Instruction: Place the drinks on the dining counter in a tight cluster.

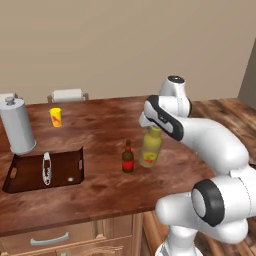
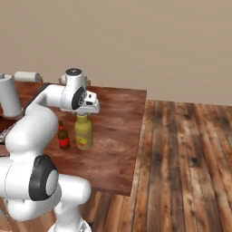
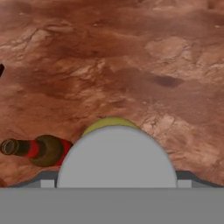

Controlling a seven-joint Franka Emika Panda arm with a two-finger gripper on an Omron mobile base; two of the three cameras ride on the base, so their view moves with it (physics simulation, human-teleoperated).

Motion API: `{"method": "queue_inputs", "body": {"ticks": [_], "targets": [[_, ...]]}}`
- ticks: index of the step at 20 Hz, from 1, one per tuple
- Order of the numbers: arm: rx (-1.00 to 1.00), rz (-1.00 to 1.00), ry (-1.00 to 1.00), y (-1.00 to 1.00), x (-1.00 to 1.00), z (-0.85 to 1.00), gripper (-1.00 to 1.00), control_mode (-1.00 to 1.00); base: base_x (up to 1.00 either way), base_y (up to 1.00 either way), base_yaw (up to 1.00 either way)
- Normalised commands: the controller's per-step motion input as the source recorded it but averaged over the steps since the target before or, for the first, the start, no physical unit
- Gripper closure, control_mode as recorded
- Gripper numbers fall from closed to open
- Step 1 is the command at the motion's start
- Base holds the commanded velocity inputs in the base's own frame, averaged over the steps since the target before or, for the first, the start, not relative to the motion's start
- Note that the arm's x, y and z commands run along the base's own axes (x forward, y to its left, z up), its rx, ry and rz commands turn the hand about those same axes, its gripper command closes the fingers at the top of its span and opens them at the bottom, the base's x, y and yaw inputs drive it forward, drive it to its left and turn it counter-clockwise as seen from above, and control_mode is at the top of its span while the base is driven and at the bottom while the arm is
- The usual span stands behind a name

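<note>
Panda gripper (image 2: 83,113) clasping the grey cap (image 3: 117,155) of the olive-yellow bottle (image 1: 150,147) on the dining counter (image 1: 100,185)
The olive-yellow bottle stands upright near the counter's right end, with the small dark brown bottle (image 1: 128,157) with a red label upright just beside it on the tray side, the two apart by a narrow gap. The fingers stand wide apart at the cap's level and appear to clasp the cap, though the hand itself hides the contact in both base views. Farther left on the counter lie the rectangular dark brown tray with a metal utensil in it, a tall grey cylindrical canister (image 1: 17,125) at the tray's far corner, and a small yellow cup (image 1: 56,117) well apart from both bottles
</note>
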Motion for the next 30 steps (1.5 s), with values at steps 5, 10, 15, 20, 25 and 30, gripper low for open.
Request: {"method": "queue_inputs", "body": {"ticks": [5,10,15,20,25,30], "targets": [[0.00,0.01,0.00,0.03,0.18,-0.17,1.00,-1.00,0.00,0.00,0.00],[0.00,0.00,0.00,0.05,0.21,-0.20,1.00,-1.00,0.00,0.00,0.00],[0.00,0.00,0.00,0.04,0.22,-0.17,1.00,-1.00,0.00,0.00,0.00],[0.00,0.00,-0.01,0.08,0.17,-0.27,1.00,-1.00,0.00,0.00,0.00],[0.00,0.00,0.00,0.08,0.08,-0.32,1.00,-1.00,0.00,0.00,0.00],[0.00,0.00,0.00,0.04,0.04,-0.33,1.00,-1.00,0.00,0.00,0.00]]}}
